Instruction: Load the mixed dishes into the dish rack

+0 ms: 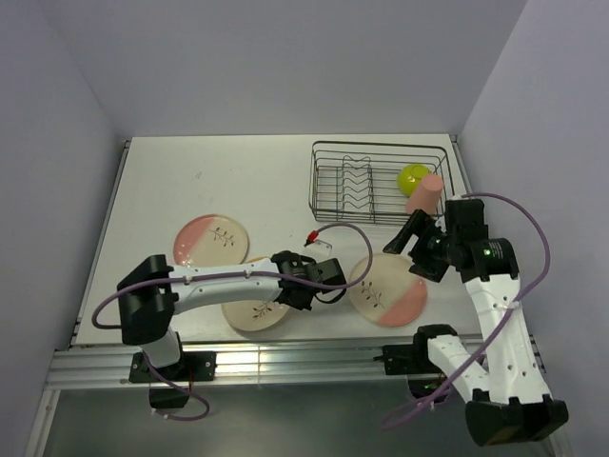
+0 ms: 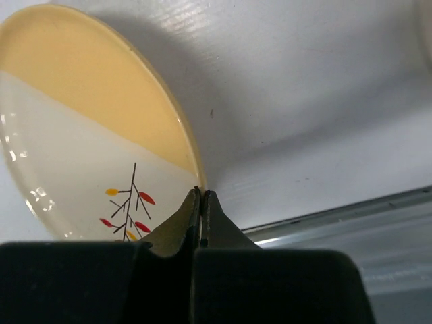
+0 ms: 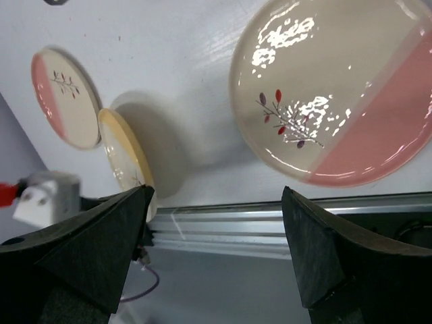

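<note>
Your left gripper [image 2: 201, 194] seemingly clamped the yellow plate [image 2: 88, 128] by its rim, while the dish rack [image 1: 381, 144] lay far right.

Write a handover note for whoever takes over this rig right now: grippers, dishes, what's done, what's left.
Left gripper: shut on the rim of the yellow plate, which is tilted up near the table's front edge.
Right gripper: open, holding nothing, near the right pink plate.
Done: green bowl and pink cup are at the right end of the dish rack.
Left: all three plates. The left pink plate and the right pink plate lie flat on the table; no plate stands in the dividers.
</note>
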Robot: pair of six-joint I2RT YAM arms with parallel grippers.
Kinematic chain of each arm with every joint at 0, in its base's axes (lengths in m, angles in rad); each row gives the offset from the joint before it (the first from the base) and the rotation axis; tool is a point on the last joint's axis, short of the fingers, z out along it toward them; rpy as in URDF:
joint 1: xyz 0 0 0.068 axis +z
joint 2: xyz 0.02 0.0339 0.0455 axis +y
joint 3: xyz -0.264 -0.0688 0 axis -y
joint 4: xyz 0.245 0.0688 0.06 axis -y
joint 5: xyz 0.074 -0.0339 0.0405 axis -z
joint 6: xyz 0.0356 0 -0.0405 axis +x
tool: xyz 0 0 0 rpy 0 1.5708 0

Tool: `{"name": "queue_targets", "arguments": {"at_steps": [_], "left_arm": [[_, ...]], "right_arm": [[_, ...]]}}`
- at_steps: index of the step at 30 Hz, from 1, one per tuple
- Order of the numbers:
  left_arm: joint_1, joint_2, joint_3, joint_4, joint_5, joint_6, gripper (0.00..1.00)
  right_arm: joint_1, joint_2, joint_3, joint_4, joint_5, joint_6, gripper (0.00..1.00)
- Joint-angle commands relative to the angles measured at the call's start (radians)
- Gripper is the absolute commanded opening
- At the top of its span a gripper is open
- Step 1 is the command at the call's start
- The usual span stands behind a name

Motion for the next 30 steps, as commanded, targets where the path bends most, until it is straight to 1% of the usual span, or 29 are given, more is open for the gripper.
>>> {"name": "queue_targets", "arguments": {"at_steps": [1, 6, 7, 11, 12, 14, 15, 18, 20, 26, 30], "left_arm": [[0.002, -0.097, 0.065, -0.034, -0.005, 0.02, 0.0], [0.002, -0.146, 0.045, -0.048, -0.007, 0.014, 0.0], [0.002, -0.155, 0.039, -0.043, -0.004, 0.013, 0.0], [0.002, -0.18, 0.025, -0.058, -0.005, 0.011, 0.0], [0.002, -0.184, 0.023, -0.058, -0.007, 0.009, 0.0], [0.002, -0.195, 0.026, -0.061, -0.008, 0.014, 0.0], [0.002, -0.195, 0.03, -0.068, -0.017, 0.016, 0.0], [0.002, -0.197, 0.033, -0.069, -0.016, 0.019, 0.0], [0.002, -0.204, 0.033, -0.066, -0.008, 0.016, 0.0], [0.002, -0.215, 0.049, -0.075, -0.011, 0.002, 0.0], [0.002, -0.223, 0.05, -0.077, -0.008, -0.012, 0.0]], "right_arm": [[-0.059, 0.057, -0.053, 0.063, -0.156, 0.031, 0.89], [-0.059, 0.133, -0.16, 0.224, -0.401, 0.124, 0.87], [-0.059, 0.155, -0.168, 0.253, -0.425, 0.135, 0.87], [-0.013, 0.236, -0.129, 0.299, -0.446, 0.155, 0.86], [0.02, 0.256, -0.112, 0.305, -0.459, 0.17, 0.86], [0.069, 0.29, -0.093, 0.341, -0.437, 0.198, 0.85], [0.12, 0.296, -0.08, 0.356, -0.429, 0.231, 0.85], [0.178, 0.336, -0.098, 0.43, -0.439, 0.299, 0.85], [0.221, 0.357, -0.108, 0.477, -0.438, 0.316, 0.85], [0.295, 0.434, -0.119, 0.517, -0.436, 0.299, 0.84], [0.364, 0.529, -0.061, 0.516, -0.438, 0.262, 0.83]]}}
